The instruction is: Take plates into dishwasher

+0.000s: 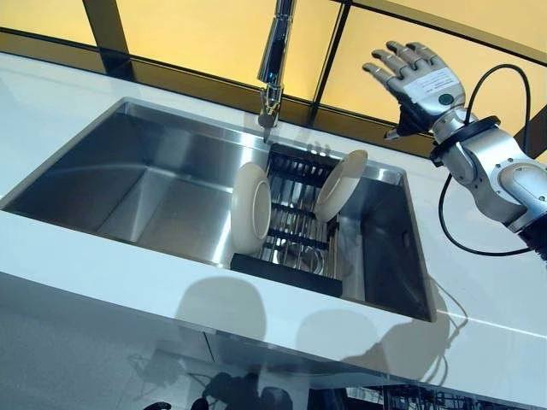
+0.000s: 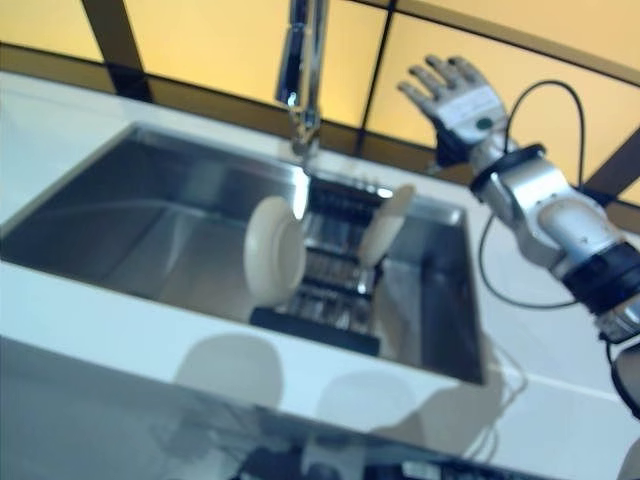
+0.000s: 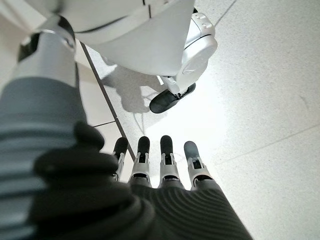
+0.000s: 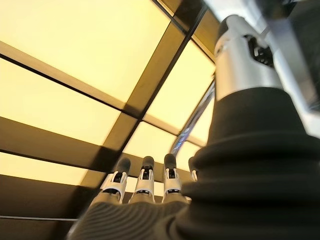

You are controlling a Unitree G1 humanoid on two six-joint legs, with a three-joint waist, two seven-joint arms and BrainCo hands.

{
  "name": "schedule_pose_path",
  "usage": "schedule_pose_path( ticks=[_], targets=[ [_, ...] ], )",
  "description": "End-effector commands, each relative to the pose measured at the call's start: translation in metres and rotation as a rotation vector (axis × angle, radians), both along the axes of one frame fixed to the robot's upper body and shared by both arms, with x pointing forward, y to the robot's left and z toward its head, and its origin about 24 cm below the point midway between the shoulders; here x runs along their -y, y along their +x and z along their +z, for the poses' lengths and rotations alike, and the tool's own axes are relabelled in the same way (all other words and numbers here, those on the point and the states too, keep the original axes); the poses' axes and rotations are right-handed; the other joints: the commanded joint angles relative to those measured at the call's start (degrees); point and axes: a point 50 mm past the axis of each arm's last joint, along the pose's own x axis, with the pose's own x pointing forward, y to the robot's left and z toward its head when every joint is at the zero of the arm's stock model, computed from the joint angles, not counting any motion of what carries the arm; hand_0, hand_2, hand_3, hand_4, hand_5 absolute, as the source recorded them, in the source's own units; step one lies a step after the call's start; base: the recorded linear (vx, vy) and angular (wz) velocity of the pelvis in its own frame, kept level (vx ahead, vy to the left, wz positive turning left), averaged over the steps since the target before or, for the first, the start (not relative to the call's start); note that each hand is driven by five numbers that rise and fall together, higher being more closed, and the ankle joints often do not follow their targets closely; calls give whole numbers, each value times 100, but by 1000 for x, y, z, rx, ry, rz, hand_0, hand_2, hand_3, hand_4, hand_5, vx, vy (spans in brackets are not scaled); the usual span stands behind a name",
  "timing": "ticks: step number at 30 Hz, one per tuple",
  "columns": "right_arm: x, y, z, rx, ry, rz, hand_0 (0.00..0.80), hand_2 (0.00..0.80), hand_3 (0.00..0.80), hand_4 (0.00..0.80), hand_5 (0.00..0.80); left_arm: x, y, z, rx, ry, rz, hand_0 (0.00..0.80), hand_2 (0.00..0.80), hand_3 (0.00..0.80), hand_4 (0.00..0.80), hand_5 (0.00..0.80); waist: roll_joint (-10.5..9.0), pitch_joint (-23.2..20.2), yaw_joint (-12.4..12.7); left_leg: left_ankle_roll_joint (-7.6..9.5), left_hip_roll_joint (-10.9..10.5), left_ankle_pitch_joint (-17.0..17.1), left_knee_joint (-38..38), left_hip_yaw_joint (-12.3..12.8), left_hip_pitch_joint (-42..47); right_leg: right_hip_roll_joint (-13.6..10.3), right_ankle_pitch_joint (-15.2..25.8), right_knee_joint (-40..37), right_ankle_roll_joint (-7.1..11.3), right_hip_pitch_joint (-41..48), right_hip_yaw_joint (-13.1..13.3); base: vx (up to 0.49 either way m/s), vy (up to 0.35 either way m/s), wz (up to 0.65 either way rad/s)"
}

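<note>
Two white plates stand on edge in a black dish rack (image 1: 295,224) inside a steel sink (image 1: 102,188). The larger plate (image 1: 250,207) is at the rack's near left; the smaller plate (image 1: 340,184) leans at the rack's far right. My right hand (image 1: 417,79) is raised above the counter beyond the sink's far right corner, fingers straight, open and empty, well above and to the right of the smaller plate. My left hand (image 3: 160,170) shows only in its wrist view, fingers straight, hanging down toward the floor, holding nothing.
A chrome faucet (image 1: 275,60) rises behind the sink, its spout over the rack's far end. White countertop (image 1: 77,248) surrounds the sink. A yellow-lit wall with dark frames (image 1: 214,34) stands behind.
</note>
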Motion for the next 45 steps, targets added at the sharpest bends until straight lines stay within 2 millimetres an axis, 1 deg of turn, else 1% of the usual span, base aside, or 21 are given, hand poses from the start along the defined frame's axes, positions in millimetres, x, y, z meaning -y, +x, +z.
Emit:
schedule_pose_path(
  ticks=[1, 9, 11, 21, 29, 36, 38, 40, 42, 43, 45],
  targets=[
    [10, -7, 21, 58, -138, -64, 0, 0, 0, 0, 0, -8, 3, 5, 3, 23, -30, 0, 0, 0, 0, 0, -365, -38, 152, 238, 29, -397, -25, -132, 93, -253, 279, -13, 648, 9, 53, 0, 0, 0],
    [16, -5, 11, 5, -219, -88, 0, 0, 0, 0, 0, -11, 0, 5, 1, 30, -34, 0, 0, 0, 0, 0, -400, -77, 160, 231, 32, -406, -25, -127, 79, -233, 273, -13, 643, 3, 42, 0, 0, 0],
    [19, -5, 6, -10, -238, -87, 0, 0, 0, 0, 0, -11, -2, 5, -1, 29, -34, 0, 0, 0, 0, 0, -399, -102, 143, 224, 33, -408, -25, -111, 79, -231, 268, -13, 643, -3, 49, 0, 0, 0],
    [20, -2, -8, -79, -310, -102, 0, 0, 0, 0, 0, -11, -4, 4, -2, 26, -23, 0, 0, 0, 0, 0, -386, -126, 128, 217, 32, -403, -25, -87, 100, -224, 252, -13, 627, 23, 73, 0, 0, 0],
    [22, 0, -14, -104, -310, -100, 0, 0, 0, 0, 0, -12, -5, 3, -2, 35, -22, 0, 0, 0, 0, 0, -435, -116, 120, 212, 57, -402, -25, -66, 99, -207, 250, -13, 619, 23, 87, 0, 0, 0],
    [20, -1, -18, -113, -289, -70, 0, 0, 0, 0, 0, -11, -4, 3, 12, 21, -12, 0, 0, 0, 0, 0, -396, -88, 112, 216, 42, -398, -25, -78, 98, -210, 248, -13, 613, 16, 110, 0, 0, 0],
    [18, -1, -20, -117, -286, -65, 0, 0, 0, 0, 0, -9, -2, 3, 29, 11, 12, 0, 0, 0, 0, 0, -385, -67, 118, 217, 40, -395, -25, -84, 95, -212, 251, -13, 611, 16, 113, 0, 0, 0],
    [18, -1, -21, -119, -274, -63, 0, 0, 0, 0, 0, -10, -2, 4, 57, -19, 93, 0, 0, 0, 0, 0, -381, -43, 141, 217, 41, -390, -25, -99, 73, -212, 251, -13, 611, 6, 113, 0, 0, 0],
    [19, -1, -22, -116, -269, -63, 0, 0, 0, 0, 0, -9, -1, 4, 98, -65, 202, 0, 0, 0, 0, 0, -384, -12, 157, 212, 44, -380, -25, -114, 47, -214, 259, -13, 609, -9, 98, -5, -16, 0],
    [22, -2, -24, -116, -261, -65, 0, 0, 0, 0, 0, -10, -1, 4, 134, -101, 297, 0, 0, 0, 0, 0, -387, 15, 175, 205, 47, -370, -25, -128, 19, -219, 261, -13, 607, -21, 79, -9, -30, 0],
    [24, -2, -27, -118, -254, -72, 0, 0, 0, 0, 0, -11, -1, 5, 182, -155, 420, 0, 0, 0, 0, 0, -398, 61, 203, 196, 45, -359, -25, -147, -13, -228, 269, -13, 604, -34, 45, -5, -36, 0]
  ],
)
